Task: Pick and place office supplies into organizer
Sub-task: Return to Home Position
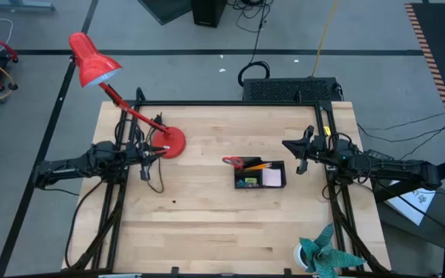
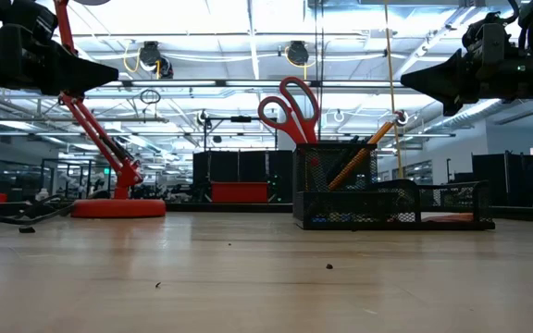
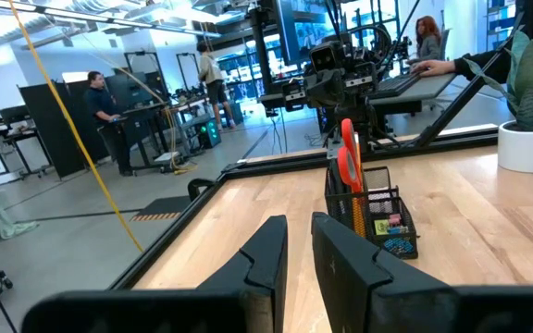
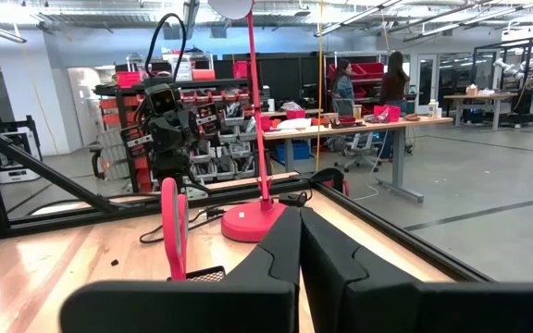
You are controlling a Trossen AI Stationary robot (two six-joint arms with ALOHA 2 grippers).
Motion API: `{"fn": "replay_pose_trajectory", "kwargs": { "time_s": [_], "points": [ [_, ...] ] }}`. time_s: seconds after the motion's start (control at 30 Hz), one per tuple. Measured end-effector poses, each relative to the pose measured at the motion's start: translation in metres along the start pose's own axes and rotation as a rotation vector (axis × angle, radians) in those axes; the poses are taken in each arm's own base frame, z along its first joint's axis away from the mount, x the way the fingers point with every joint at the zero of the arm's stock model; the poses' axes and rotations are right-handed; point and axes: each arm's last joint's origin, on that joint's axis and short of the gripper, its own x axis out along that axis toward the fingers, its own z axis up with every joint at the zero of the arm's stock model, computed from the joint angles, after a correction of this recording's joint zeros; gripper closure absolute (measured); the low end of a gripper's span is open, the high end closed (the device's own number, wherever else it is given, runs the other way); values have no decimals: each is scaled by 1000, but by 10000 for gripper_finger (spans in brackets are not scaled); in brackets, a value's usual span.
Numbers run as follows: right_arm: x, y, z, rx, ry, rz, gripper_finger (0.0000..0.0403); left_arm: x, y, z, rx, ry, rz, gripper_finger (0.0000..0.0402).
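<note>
The black mesh organizer [image 1: 259, 176] stands on the wooden table, right of the middle. In its tall cup stand red-handled scissors [image 2: 290, 106] and orange pencils [image 2: 364, 153]; a pale pink note pad [image 1: 273, 178] and bluish clips [image 3: 398, 245] lie in its low compartments. My left gripper [image 1: 158, 149] hangs level above the table's left side beside the lamp's base, pointing at the organizer, its fingers [image 3: 266, 250] a narrow gap apart with nothing between them. My right gripper [image 1: 290, 147] hangs shut just right of the organizer, holding nothing [image 4: 301, 215].
A red desk lamp [image 1: 99, 66] rests on its round base [image 1: 172, 144] at the far left. A teal leafy plant in a white pot [image 1: 323, 255] stands at the near right corner. A black box with cables [image 1: 288, 89] sits beyond the far edge. People work in the room behind.
</note>
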Motion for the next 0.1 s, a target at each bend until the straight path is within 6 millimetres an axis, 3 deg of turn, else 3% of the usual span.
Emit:
{"fn": "replay_pose_trajectory", "kwargs": {
  "time_s": [0.1],
  "points": [
    [0, 0, 0, 0, 1, 0, 403, 0, 0, 0, 0, 0, 0, 339]
  ]
}}
